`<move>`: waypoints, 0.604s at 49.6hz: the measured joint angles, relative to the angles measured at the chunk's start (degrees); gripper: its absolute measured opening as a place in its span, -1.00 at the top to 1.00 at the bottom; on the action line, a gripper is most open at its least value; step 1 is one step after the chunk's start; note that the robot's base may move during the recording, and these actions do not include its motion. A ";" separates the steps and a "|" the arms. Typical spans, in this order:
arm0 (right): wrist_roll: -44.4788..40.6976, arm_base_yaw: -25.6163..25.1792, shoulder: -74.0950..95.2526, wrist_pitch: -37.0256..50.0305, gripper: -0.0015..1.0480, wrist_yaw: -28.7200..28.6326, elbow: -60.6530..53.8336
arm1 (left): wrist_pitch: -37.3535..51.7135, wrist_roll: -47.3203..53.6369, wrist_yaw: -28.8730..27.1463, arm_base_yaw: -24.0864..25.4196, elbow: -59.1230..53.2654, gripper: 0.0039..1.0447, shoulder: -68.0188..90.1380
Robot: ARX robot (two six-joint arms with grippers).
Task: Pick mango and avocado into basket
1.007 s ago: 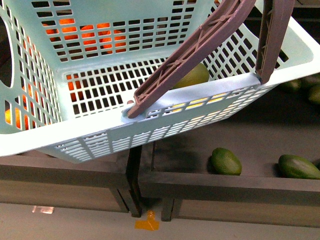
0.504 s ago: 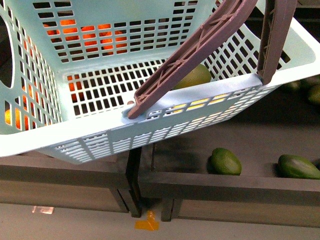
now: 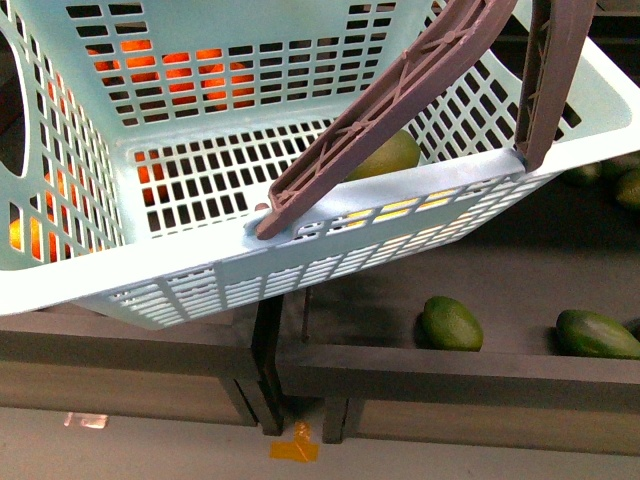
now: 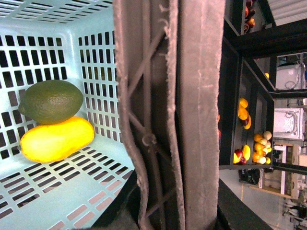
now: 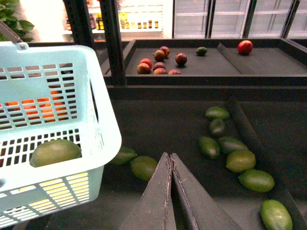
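I am looking down into the basket (image 3: 150, 262), which is filling most of my front view, tilted, with its brown-grey handles (image 3: 400, 95) crossing the upper right. Through its slotted far wall, orange fruit (image 3: 185, 62) is glowing from the shelf behind.

In my left wrist view the avocado (image 4: 50, 101) and the mango (image 4: 56, 139) are both lying inside the basket, on the slotted floor against a wall. The avocado is sitting just beside the mango and touching it. The handle (image 4: 172, 115) is running straight across this view, very close to the camera. My left fingers are hidden, so I cannot tell how those jaws are standing; they may be gripping the handle, but I am not seeing it.

My right gripper (image 5: 170, 191) is hanging over the dark produce shelf (image 5: 158, 122) with its two fingers pressed together, holding nothing. Loose green fruits (image 5: 230, 143) are lying scattered on the shelf beyond it. The basket is showing beside it in this view, with the avocado visible over the rim. Red fruits (image 5: 160, 62) are sitting in a farther bin.
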 joint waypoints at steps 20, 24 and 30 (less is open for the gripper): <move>0.02 0.00 -11.91 -11.39 0.96 0.00 -0.02 | 0.00 0.00 0.00 -0.02 0.00 0.67 0.00; 0.00 0.00 -14.10 -13.53 0.96 0.00 -0.02 | 0.00 0.00 -0.02 0.00 0.00 0.67 0.00; 0.00 0.00 -16.28 -15.72 0.96 0.00 -0.02 | 0.00 0.00 -0.02 0.00 0.00 0.67 0.00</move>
